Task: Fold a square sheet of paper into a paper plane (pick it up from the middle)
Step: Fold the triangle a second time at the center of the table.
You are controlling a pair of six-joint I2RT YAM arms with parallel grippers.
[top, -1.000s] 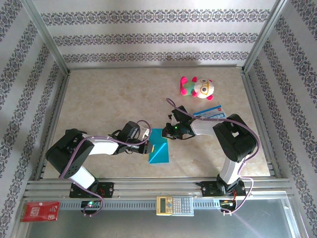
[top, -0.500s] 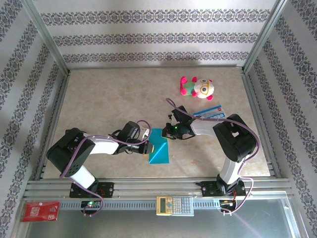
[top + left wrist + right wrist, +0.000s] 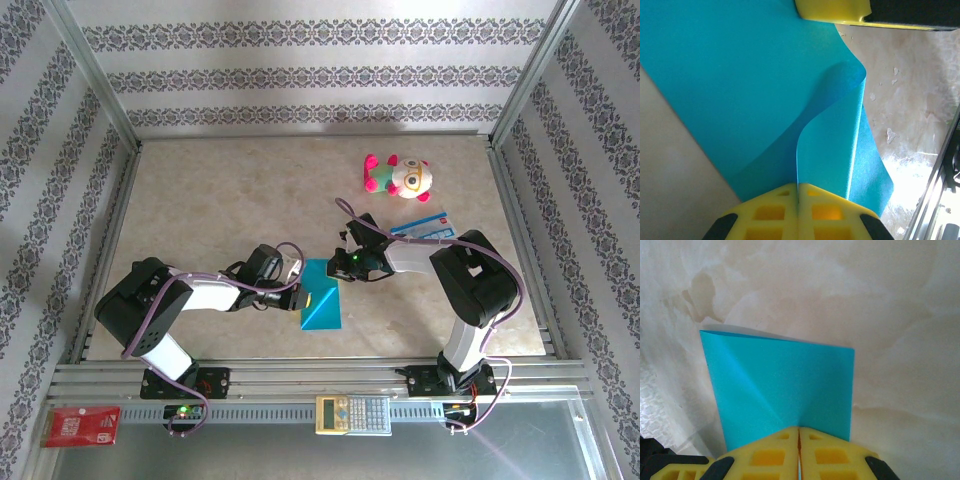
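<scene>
Change since the earlier frame: next to none. The left arm had settled by a hair; everything else lay where it had been.

Item 1, square sheet of paper (image 3: 322, 305): teal-blue, part-folded, on the table (image 3: 220, 190) between the two arms, near the front edge. Diagonal creases showed across it in the right wrist view (image 3: 780, 385). One layer stood curled up off the rest in the left wrist view (image 3: 740, 75). Judged to be at an early fold, no dart shape yet.

Item 2, left gripper (image 3: 297, 298): at the sheet's left edge, jaws clenched on the lifted layer, the paper's edge running straight into the seam between the yellow fingers (image 3: 798, 192). Likely held so in order to carry that flap over.

Item 3, right gripper (image 3: 340, 268): at the sheet's far right corner, jaws clamped on the edge where the creases met (image 3: 799, 435). Likely an anchor, keeping the sheet from sliding while the other side was worked.

Item 4, plush toy (image 3: 400, 177): well apart, far right, unmoved.

Item 5, white-and-blue card (image 3: 420, 225): just behind the right arm, unmoved
</scene>
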